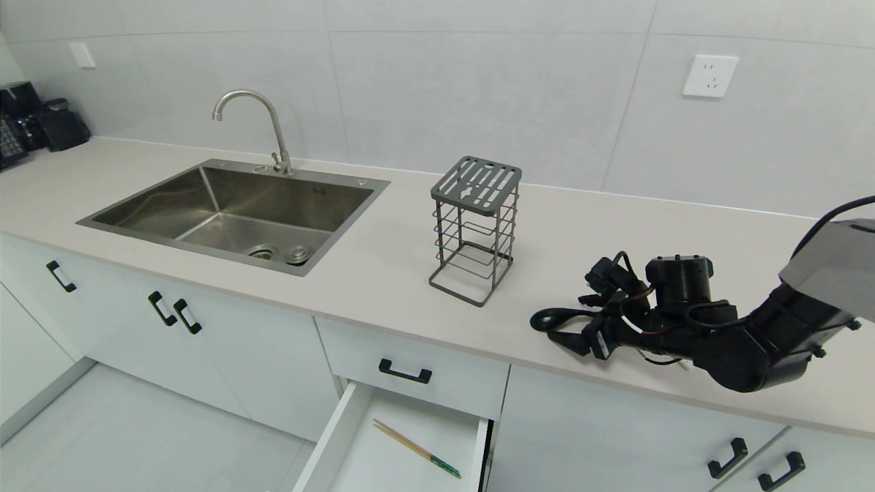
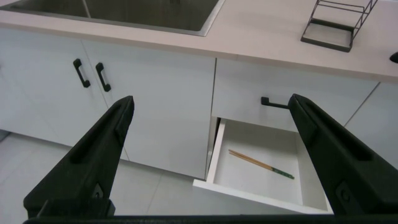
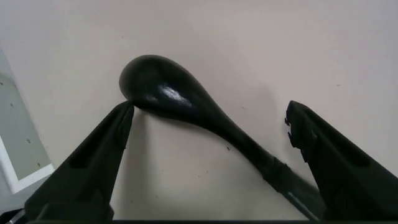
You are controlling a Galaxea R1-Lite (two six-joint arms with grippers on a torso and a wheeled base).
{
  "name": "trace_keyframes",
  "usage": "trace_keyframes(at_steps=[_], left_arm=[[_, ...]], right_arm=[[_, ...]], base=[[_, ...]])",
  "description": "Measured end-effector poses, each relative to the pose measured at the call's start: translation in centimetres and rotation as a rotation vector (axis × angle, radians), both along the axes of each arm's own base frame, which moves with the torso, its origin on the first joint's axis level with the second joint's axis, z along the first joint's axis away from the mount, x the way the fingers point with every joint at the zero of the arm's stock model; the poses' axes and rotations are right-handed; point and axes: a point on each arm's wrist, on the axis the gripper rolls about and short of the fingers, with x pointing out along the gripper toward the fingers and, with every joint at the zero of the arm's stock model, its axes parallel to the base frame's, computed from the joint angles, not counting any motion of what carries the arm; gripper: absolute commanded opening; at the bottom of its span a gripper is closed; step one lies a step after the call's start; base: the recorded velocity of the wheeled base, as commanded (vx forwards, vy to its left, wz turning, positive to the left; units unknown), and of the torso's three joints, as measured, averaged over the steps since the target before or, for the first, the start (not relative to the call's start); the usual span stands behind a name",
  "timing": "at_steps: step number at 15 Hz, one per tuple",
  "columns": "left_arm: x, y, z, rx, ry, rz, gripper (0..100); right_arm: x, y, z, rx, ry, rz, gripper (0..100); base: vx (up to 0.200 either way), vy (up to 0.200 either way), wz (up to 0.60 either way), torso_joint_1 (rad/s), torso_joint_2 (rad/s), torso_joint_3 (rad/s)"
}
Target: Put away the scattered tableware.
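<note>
A black spoon (image 3: 168,93) is seen lying flat on the pale countertop (image 1: 383,273), close to its front edge and to the right of a grey wire rack (image 1: 475,229) that stands upright farther back. The right gripper (image 1: 580,320) is held low over the counter with its fingers spread apart, one on each side of the spoon; the bowl is just beside one fingertip (image 3: 124,121), though whether the two touch cannot be told, and the handle runs back between the fingers, with nothing clamped. The left gripper (image 2: 211,102) is held out in front of the cabinets, its fingers likewise wide apart and empty. Beneath the counter, a white drawer (image 2: 261,194) is pulled open, and a pair of chopsticks (image 2: 261,165) is seen lying aslant on its floor. A steel sink (image 1: 225,205) with a curved faucet (image 1: 263,119) is set into the counter to the left.
</note>
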Motion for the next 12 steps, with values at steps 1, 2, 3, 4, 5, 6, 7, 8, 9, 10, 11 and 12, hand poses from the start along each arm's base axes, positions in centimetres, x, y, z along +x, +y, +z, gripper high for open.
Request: trace_keyframes(at_steps=[1, 2, 3, 4, 5, 6, 7, 8, 9, 10, 11, 12], left_arm=[[0.0, 0.0, 0.0, 0.000, 0.000, 0.000, 100], [0.0, 0.0, 0.0, 0.000, 0.000, 0.000, 100], [0.0, 0.0, 0.0, 0.000, 0.000, 0.000, 100], [0.0, 0.0, 0.0, 0.000, 0.000, 0.000, 100], [0.0, 0.0, 0.0, 0.000, 0.000, 0.000, 100], [0.0, 0.0, 0.0, 0.000, 0.000, 0.000, 100], [0.0, 0.0, 0.0, 0.000, 0.000, 0.000, 100], [0.0, 0.0, 0.0, 0.000, 0.000, 0.000, 100], [0.0, 0.0, 0.0, 0.000, 0.000, 0.000, 100], [0.0, 0.0, 0.0, 0.000, 0.000, 0.000, 100], [0.0, 0.0, 0.0, 0.000, 0.000, 0.000, 100], [0.0, 0.0, 0.0, 0.000, 0.000, 0.000, 100]], right_arm=[[-0.1, 0.1, -0.2, 0.000, 0.008, 0.001, 100], [-0.3, 0.0, -0.4, -0.001, 0.016, -0.003, 100], [-0.4, -0.2, -0.5, -0.002, 0.023, -0.006, 100], [-0.5, -0.3, -0.6, -0.003, 0.026, -0.009, 100], [-0.7, -0.4, -0.5, -0.005, 0.028, -0.013, 0], [-0.8, -0.4, -0.5, -0.006, 0.032, -0.012, 0], [-1.0, -0.4, -0.6, -0.007, 0.037, -0.011, 0], [-1.2, -0.3, -0.7, -0.004, 0.049, -0.012, 0], [-1.3, -0.3, -0.7, -0.002, 0.055, -0.017, 0], [-1.4, -0.3, -0.7, -0.003, 0.056, -0.018, 0], [-1.4, -0.3, -0.7, -0.002, 0.055, -0.018, 0], [-1.4, -0.3, -0.7, -0.004, 0.054, -0.019, 0]], base=[[0.000, 0.000, 0.00, 0.000, 0.00, 0.000], [0.000, 0.000, 0.00, 0.000, 0.00, 0.000], [0.000, 0.000, 0.00, 0.000, 0.00, 0.000], [0.000, 0.000, 0.00, 0.000, 0.00, 0.000], [0.000, 0.000, 0.00, 0.000, 0.00, 0.000], [0.000, 0.000, 0.00, 0.000, 0.00, 0.000], [0.000, 0.000, 0.00, 0.000, 0.00, 0.000], [0.000, 0.000, 0.00, 0.000, 0.00, 0.000], [0.000, 0.000, 0.00, 0.000, 0.00, 0.000], [0.000, 0.000, 0.00, 0.000, 0.00, 0.000], [0.000, 0.000, 0.00, 0.000, 0.00, 0.000], [0.000, 0.000, 0.00, 0.000, 0.00, 0.000]])
